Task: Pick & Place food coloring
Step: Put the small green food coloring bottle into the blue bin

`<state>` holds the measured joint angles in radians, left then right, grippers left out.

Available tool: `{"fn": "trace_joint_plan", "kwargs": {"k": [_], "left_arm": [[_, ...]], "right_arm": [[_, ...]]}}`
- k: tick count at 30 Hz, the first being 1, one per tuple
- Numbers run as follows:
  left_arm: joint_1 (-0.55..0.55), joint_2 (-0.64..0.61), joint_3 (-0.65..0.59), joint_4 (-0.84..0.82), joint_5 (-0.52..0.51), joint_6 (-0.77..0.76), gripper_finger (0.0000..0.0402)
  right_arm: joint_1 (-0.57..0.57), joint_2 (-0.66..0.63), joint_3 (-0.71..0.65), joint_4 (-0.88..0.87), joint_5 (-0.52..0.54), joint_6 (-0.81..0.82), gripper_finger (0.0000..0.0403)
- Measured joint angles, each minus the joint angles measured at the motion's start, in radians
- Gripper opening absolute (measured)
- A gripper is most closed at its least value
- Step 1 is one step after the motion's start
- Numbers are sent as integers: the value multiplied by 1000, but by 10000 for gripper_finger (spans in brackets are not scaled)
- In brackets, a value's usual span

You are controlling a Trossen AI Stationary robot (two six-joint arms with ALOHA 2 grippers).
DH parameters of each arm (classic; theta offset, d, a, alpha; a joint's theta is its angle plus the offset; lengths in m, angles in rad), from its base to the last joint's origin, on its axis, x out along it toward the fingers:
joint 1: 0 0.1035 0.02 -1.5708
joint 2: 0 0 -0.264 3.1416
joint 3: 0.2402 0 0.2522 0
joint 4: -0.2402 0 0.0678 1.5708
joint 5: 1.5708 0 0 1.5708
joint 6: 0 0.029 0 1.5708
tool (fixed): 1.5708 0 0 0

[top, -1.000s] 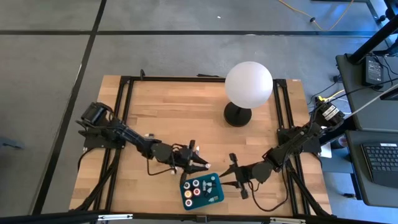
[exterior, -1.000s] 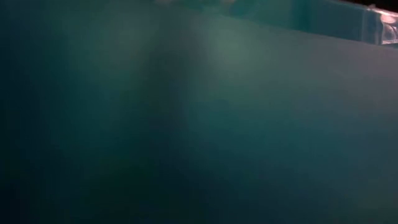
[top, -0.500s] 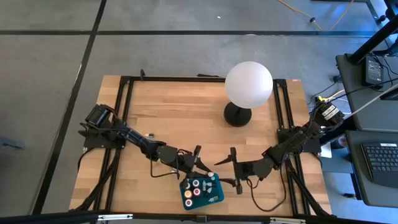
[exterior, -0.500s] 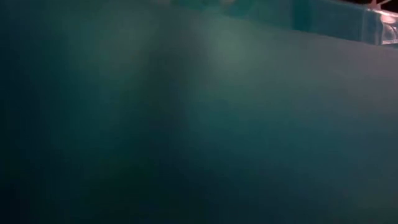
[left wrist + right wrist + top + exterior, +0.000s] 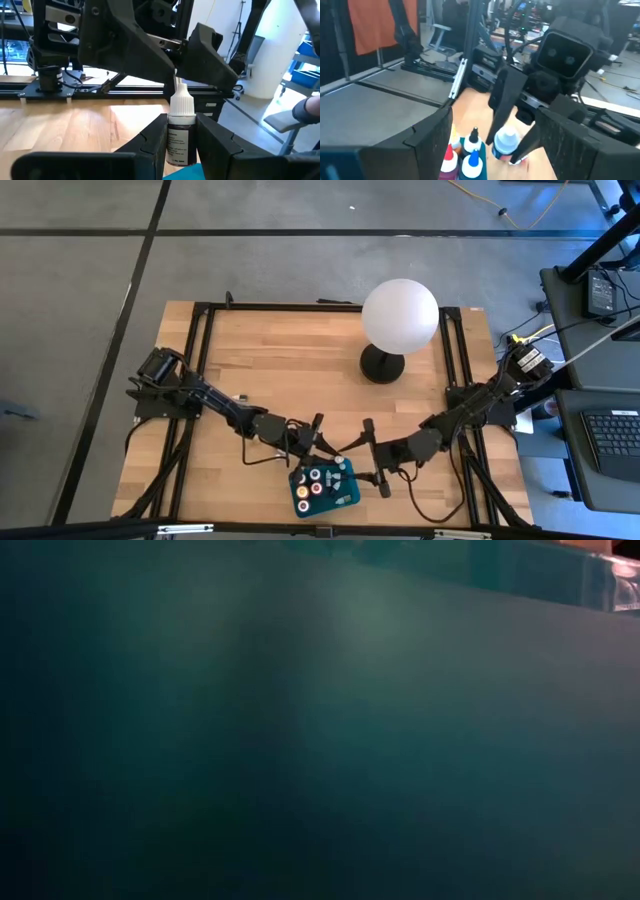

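A teal tray point(image 5: 347, 498) stands at the table's near edge, with several small food coloring bottles point(image 5: 316, 481) upright in it; its wall point(image 5: 300, 740) fills the low view. My left gripper point(image 5: 322, 442) is at the tray's far rim, shut on a dark brown food coloring bottle point(image 5: 181, 135) with a white cap. My right gripper point(image 5: 373, 458) is just right of it, open wide. In the right wrist view its fingers stand either side of the held bottle point(image 5: 506, 141) and the tray's bottles point(image 5: 469, 150), touching nothing. My left gripper pinches the bottle's dark body point(image 5: 180, 147), below the white cap, between its two fingers. The fingers come nearly level from the table's left. The bottle stands upright over the tray's far corner point(image 5: 186, 173); whether its bottom touches anything I cannot tell.
A white globe lamp point(image 5: 400, 315) on a black base point(image 5: 382, 364) stands at the far right of the wooden table. Black frame rails point(image 5: 195, 410) run along the table's left and right sides. Bare wood lies between the lamp and the grippers.
My left gripper has moved a little toward the table's near edge with the bottle, up to the tray's far rim. My right gripper has moved toward the table's left, closer to the left gripper. The tray and its bottles have stayed put.
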<state>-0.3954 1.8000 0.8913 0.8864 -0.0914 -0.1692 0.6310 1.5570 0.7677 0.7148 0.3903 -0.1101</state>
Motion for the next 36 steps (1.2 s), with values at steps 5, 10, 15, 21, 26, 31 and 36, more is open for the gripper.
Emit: {"fn": "trace_joint_plan", "kwargs": {"k": [5, 10, 15, 21, 26, 31, 36], "left_arm": [[0, 0, 0, 8, 0, 0, 88], [0, 0, 0, 23, 0, 0, 88], [0, 0, 0, 31, 0, 0, 88], [0, 0, 0, 33, -2, 0, 88], [0, 0, 0, 40, -3, 23, 88], [0, 0, 0, 39, -4, 25, 88], [0, 0, 0, 37, -4, 26, 88]], "right_arm": [[-7, 0, 0, -6, -8, 1, 262], [-7, 0, 0, -9, -9, 0, 234], [-7, 0, 0, -10, -10, -3, 221], [-18, 1, 0, -10, -11, 12, 220], [-46, 1, 0, -12, -19, 35, 209], [-53, 1, 0, -19, -54, 50, 180], [-53, 1, -1, -36, -56, 50, 139]]}}
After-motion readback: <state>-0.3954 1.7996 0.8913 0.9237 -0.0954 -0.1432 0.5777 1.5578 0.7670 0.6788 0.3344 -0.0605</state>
